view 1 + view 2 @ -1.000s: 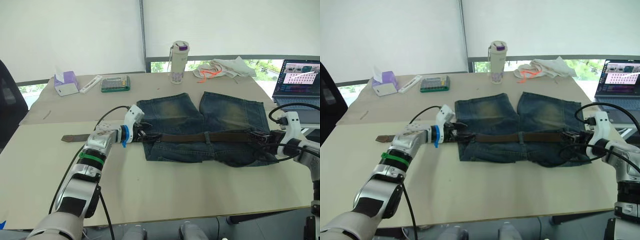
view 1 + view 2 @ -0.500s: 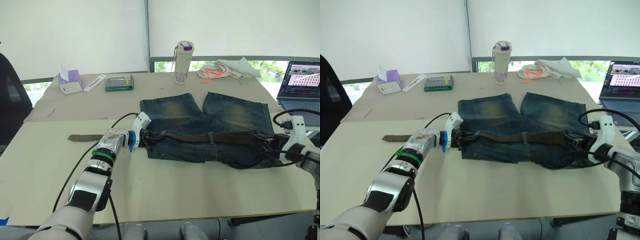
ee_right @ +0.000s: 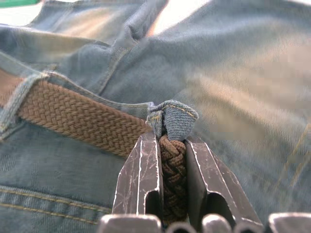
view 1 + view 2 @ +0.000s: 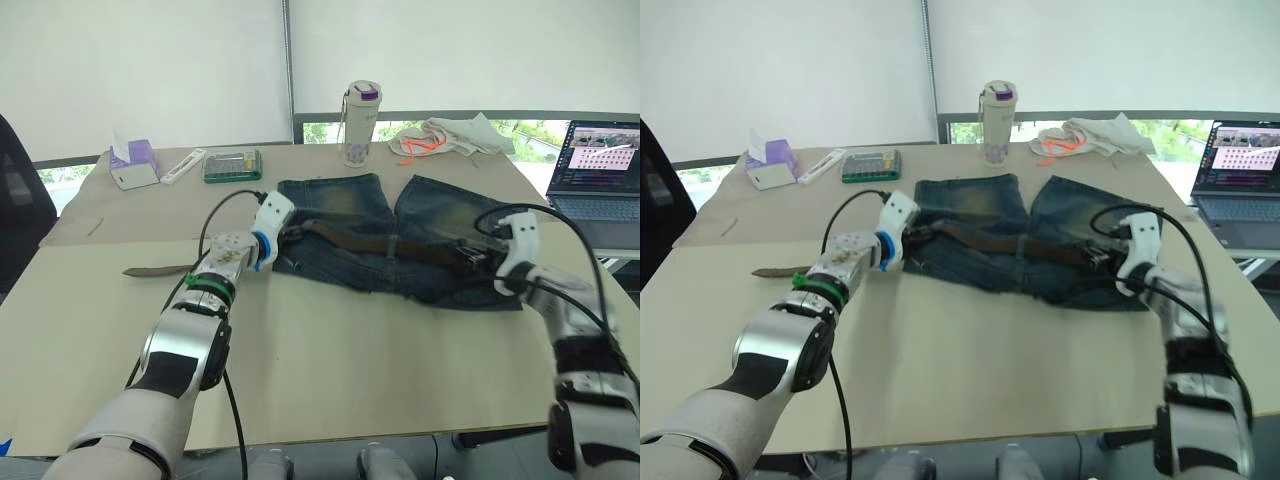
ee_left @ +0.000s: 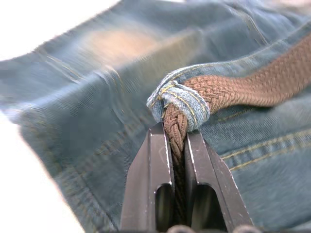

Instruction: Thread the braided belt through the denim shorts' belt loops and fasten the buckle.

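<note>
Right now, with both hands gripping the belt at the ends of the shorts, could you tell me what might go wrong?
1. Each hand, left and right, pinches the belt right against a belt loop; pulling may strain the loops.
2. The shorts are already bunched, so further tugging may drag them along.
3. The belt's tail lies behind the left arm and could snag.

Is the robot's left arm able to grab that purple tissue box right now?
Probably not: the left gripper is shut on the braided belt at the denim shorts; the tissue box sits apart.

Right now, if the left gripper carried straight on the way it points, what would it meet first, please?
Probably the belt loop bunched just ahead of the left gripper, which is shut on the braided belt.
</note>
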You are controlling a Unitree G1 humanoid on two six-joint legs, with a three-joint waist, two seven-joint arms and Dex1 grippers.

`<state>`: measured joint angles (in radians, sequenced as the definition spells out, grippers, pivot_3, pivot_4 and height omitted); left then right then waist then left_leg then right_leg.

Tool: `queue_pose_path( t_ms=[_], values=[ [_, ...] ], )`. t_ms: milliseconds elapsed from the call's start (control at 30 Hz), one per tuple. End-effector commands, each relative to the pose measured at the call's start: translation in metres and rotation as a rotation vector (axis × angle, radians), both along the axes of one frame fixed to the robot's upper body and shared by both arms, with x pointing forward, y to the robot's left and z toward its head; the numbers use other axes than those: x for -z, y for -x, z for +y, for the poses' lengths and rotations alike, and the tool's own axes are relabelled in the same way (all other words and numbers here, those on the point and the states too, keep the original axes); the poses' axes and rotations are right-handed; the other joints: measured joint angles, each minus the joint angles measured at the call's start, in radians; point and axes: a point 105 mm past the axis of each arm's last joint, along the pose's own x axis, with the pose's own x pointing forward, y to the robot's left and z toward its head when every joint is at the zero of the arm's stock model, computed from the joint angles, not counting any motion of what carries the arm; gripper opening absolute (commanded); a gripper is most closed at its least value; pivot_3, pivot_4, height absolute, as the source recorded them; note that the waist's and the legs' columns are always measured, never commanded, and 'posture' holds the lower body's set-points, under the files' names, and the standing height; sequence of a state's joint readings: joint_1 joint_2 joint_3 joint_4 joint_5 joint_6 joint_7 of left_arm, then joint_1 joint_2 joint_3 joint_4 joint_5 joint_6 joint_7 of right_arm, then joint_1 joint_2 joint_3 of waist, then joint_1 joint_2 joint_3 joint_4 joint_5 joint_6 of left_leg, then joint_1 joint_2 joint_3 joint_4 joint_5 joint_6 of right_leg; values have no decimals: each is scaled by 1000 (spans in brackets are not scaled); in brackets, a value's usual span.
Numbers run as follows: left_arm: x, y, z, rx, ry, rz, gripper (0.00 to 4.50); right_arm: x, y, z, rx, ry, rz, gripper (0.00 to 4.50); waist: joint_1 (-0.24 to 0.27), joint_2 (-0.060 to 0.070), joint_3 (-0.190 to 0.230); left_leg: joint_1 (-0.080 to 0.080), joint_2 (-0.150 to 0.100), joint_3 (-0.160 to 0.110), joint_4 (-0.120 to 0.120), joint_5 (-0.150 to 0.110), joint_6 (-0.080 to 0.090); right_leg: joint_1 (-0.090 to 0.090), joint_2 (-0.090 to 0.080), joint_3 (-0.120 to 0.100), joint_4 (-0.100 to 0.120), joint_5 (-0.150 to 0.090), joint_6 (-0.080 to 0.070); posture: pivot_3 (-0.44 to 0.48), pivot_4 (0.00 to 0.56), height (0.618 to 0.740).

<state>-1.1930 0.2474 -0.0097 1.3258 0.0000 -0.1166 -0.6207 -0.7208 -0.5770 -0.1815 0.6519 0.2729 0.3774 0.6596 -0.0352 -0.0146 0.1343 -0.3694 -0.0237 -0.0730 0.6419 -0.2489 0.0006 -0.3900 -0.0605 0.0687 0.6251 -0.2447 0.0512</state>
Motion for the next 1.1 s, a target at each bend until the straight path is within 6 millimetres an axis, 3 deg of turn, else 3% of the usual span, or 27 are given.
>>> queue_pose_path(
  t_ms=[33, 167, 333, 400, 500, 600, 733, 867, 933, 1000, 1100],
  values=[
    [-47, -9, 0, -43, 41, -167, 0, -43, -19, -4, 47, 33, -253, 225, -1, 0, 0, 0, 0, 0, 0, 0, 0, 0, 0, 0, 0, 0, 0, 0, 150, 740],
    [-61, -5, 8, 11, 23, -253, 0, -58, -9, -13, -8, 192, -434, 225, 1, 0, 0, 0, -1, -1, 0, 0, 0, 0, -1, 0, 0, 0, 0, 0, 150, 740],
    [-56, 18, 23, 192, -155, -428, 0, -47, 34, -22, -184, 534, -623, 225, -4, 0, 0, 0, -1, 0, -1, 0, 0, 0, -1, 0, -1, 0, 0, 0, 150, 740],
    [-52, 28, 27, 242, -154, -481, 0, -33, 54, -20, -289, 703, -665, 225, -7, 0, 0, 0, -1, 0, -1, 0, 0, 1, -1, 0, -1, 0, 0, 0, 150, 740],
    [-28, 51, 27, 390, -295, -552, 0, -12, 88, -8, -500, 903, -760, 225, -11, 0, 0, 2, 0, 1, -1, 0, 0, 1, -1, 1, -1, 0, 0, 0, 150, 740],
    [7, 81, 40, 557, -486, -604, 0, 3, 125, 4, -706, 1047, -907, 225, -15, 0, 1, 3, 0, 2, -1, 0, 0, 1, 0, 2, -1, 0, 0, 0, 150, 740],
    [33, 104, 55, 682, -611, -597, 0, 19, 151, 11, -850, 1074, -942, 225, -13, -1, 1, 9, 2, 6, -4, -1, 2, 4, 0, 4, -2, -1, 0, 0, 150, 740],
    [63, 121, 76, 771, -710, -483, 0, 31, 169, 13, -929, 1062, -918, 225, -8, -2, 1, 10, 2, 8, -3, -1, 2, 5, -1, 6, -2, -1, -1, 0, 150, 740],
    [70, 121, 85, 744, -699, -404, 819, 40, 177, 10, -960, 1035, -866, 225, -7, -2, 1, 11, 2, 10, -3, -2, 3, 5, -1, 7, -2, -1, -1, 0, 150, 740],
    [75, 121, 95, 719, -675, -312, 1453, 45, 182, 2, -956, 1004, -804, 1260, -7, -2, 1, 13, 3, 11, -3, -2, 4, 6, 0, 7, -1, -1, -1, 0, 150, 740],
    [70, 115, 103, 645, -560, -215, 2456, 43, 185, -12, -926, 987, -732, 2251, -7, -2, 1, 13, 3, 13, -3, -3, 4, 6, 0, 7, -1, -2, -2, 0, 150, 740]
  ],
)
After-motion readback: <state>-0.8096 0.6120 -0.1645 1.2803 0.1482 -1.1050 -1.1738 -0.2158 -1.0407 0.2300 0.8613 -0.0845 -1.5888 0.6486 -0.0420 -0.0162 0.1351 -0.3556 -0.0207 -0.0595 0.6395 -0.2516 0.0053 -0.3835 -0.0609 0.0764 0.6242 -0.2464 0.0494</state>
